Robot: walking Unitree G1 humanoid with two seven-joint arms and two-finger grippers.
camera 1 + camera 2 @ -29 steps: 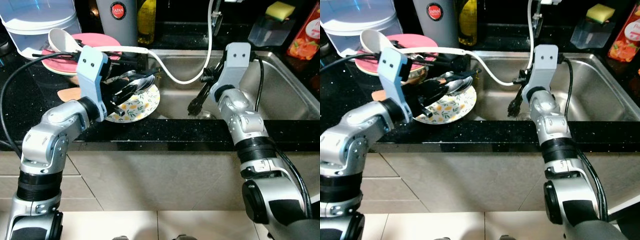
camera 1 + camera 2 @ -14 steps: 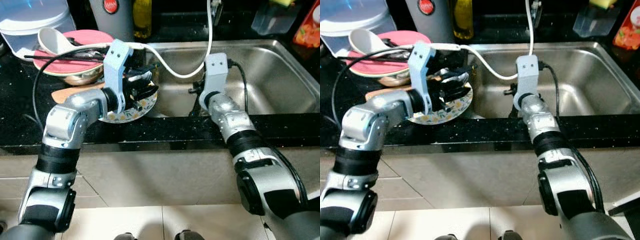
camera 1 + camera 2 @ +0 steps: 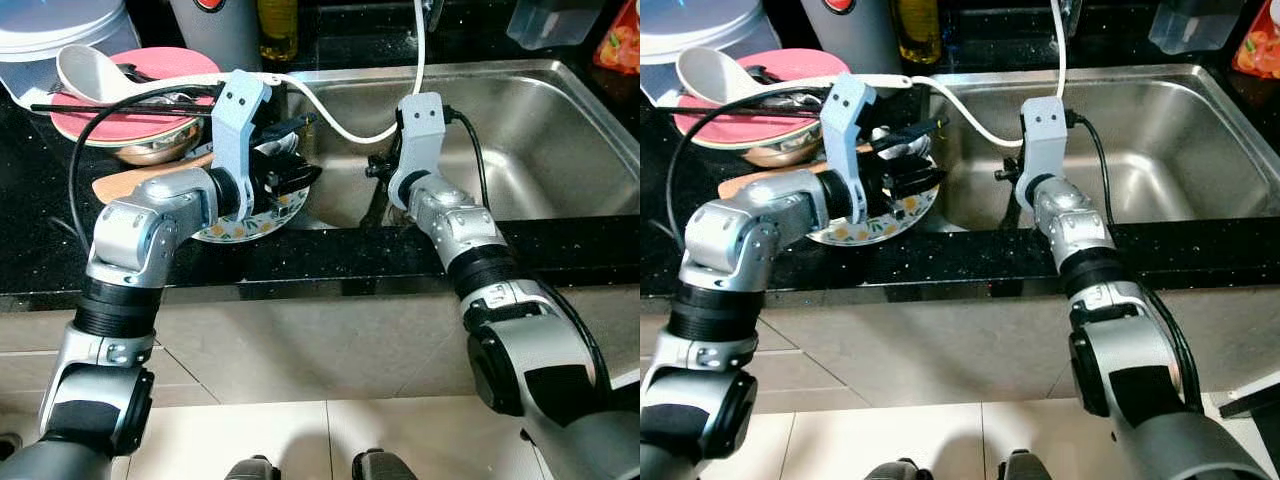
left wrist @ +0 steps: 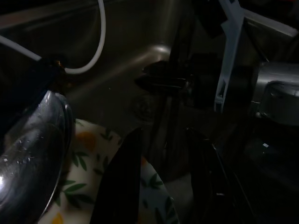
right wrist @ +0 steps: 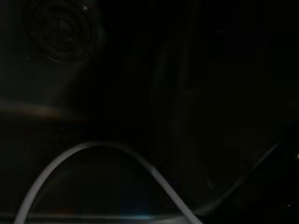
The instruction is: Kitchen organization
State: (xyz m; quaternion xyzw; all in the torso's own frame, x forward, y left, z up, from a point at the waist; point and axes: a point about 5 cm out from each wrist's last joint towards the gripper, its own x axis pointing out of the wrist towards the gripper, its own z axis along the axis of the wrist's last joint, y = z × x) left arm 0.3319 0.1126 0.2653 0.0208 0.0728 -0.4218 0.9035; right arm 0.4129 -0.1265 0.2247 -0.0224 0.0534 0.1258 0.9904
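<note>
We are at the kitchen counter (image 3: 330,262), working at the seam between the black worktop and the steel sink (image 3: 540,130). Our left gripper (image 3: 285,172) sits over the patterned plate (image 3: 235,222), which lies on the counter just beside the sink's left wall. In the left wrist view, its two black fingers (image 4: 117,186) stand apart, one of them lying over the plate's leafy rim, with a shiny metal ladle or spoon bowl (image 4: 32,154) resting on the plate beside them. We judge the fingers are set to take the plate's edge, not yet clamped.

Our right gripper (image 3: 375,205) hangs inside the sink near its left wall, close to the left one; whether its fingers are apart or together we cannot tell, since the right wrist view is too dark and gives only the drain (image 5: 60,28) and a white hose (image 5: 93,158).

Behind the plate sits a stack: a pink plate (image 3: 150,75) on a metal bowl (image 3: 150,150), with a white spoon (image 3: 85,70) and chopsticks (image 3: 110,100) on top.

Risks as we judge them: lifting the plate by one edge could tip the metal utensil off into the sink; the white hose (image 3: 340,125) arching across both wrists could snag; and the two grippers are near enough to knock together.
</note>
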